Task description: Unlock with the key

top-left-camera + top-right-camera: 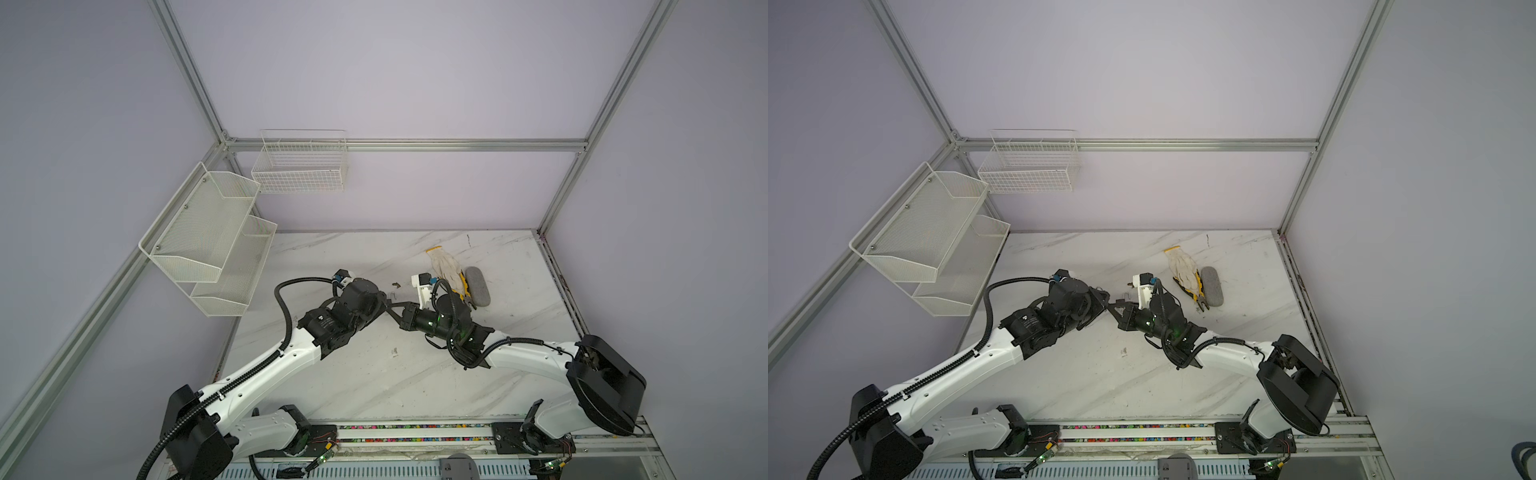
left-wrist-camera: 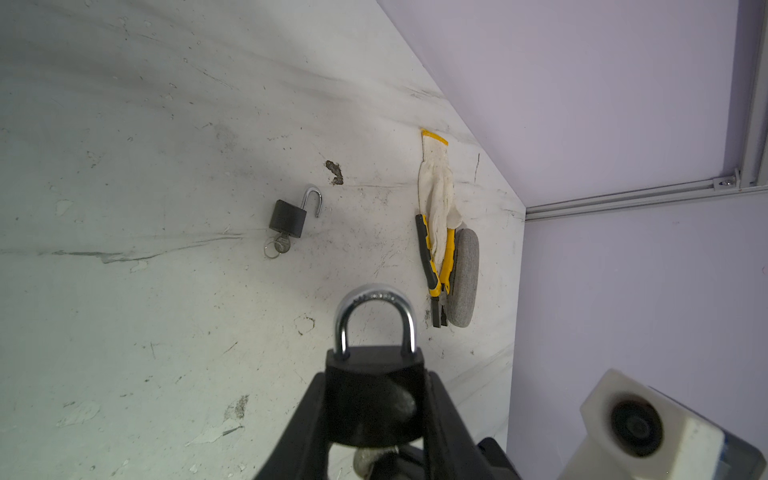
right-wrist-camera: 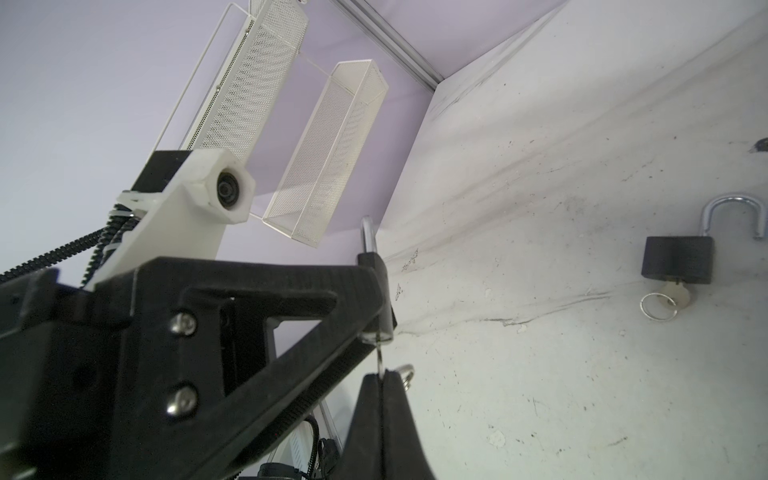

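While your left gripper [image 2: 374, 415] clamps the padlock [image 2: 376, 374] above the table [image 2: 166, 291] and your right gripper [image 3: 381, 386] pinches the key [image 3: 379, 357] at its keyhole, turn the wrist slowly — key axis straight.

Robot test cell, lab-type. Aluminium frame [image 1: 407, 144] boxes in plain lilac walls [image 1: 374, 75]. Scuffed marble-look tabletop [image 1: 374, 374]. Two arms [image 1: 266, 365] mounted on a base rail [image 1: 415, 432]. White mesh shelves [image 1: 199, 232] screwed to one wall.
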Motion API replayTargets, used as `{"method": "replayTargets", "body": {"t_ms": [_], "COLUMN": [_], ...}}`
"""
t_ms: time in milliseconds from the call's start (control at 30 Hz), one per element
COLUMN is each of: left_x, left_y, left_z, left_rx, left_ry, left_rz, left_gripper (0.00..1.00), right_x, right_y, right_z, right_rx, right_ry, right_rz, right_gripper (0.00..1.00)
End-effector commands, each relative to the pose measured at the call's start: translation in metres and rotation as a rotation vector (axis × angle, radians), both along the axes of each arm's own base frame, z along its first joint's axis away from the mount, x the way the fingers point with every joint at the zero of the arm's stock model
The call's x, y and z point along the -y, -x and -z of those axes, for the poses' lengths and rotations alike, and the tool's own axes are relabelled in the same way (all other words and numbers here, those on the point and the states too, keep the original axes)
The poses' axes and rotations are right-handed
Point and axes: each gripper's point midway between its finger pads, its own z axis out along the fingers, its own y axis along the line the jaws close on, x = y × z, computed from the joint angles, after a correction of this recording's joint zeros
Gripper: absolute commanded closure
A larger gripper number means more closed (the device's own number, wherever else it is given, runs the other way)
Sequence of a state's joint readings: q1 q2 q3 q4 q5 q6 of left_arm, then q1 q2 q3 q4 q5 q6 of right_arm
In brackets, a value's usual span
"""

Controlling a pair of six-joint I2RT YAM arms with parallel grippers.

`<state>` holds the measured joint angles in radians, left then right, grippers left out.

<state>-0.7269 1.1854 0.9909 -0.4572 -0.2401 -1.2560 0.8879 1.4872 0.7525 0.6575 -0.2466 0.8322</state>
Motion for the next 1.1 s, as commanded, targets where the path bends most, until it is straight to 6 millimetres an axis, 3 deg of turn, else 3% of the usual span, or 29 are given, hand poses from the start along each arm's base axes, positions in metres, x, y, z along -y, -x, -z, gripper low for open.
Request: {"method": "replayTargets", "body": {"t_ms": [0, 200, 367, 633, 833, 1067], "left_x": [0.031, 0.015, 0.013, 0.012, 0.011, 0.015], "left_y": [0.008, -0.004, -0.009, -0.011, -0.011, -0.01], "left_z": [-0.024, -0.022, -0.024, -0.021, -0.025, -0.03], "left_rx": [0.072, 0.087, 0.095, 0.095, 0.101, 0.101], "left_ry": [0.085, 0.054, 0.05, 0.036, 0.044, 0.068], "left_rz": [0.128, 0.05, 0.029, 0.02, 0.013, 0.023], "left_gripper": [1.0, 1.0, 1.0, 1.0, 1.0, 1.0], "right_x": [-0.002, 0.005, 0.003, 0.013, 0.009, 0.006], "right_y": [-0.008, -0.005, -0.005, -0.012, -0.011, -0.014], "right_z": [-0.022, -0.019, -0.016, -0.028, -0.022, -0.017], "right_rx": [0.043, 0.019, -0.007, -0.006, -0.017, -0.018], "right_ry": [-0.03, -0.007, -0.003, 0.012, 0.023, 0.029], "right_rz": [0.025, 0.038, 0.037, 0.102, 0.089, 0.087], "right_gripper": [0.93, 0.83, 0.8, 0.68, 0.7, 0.79]}}
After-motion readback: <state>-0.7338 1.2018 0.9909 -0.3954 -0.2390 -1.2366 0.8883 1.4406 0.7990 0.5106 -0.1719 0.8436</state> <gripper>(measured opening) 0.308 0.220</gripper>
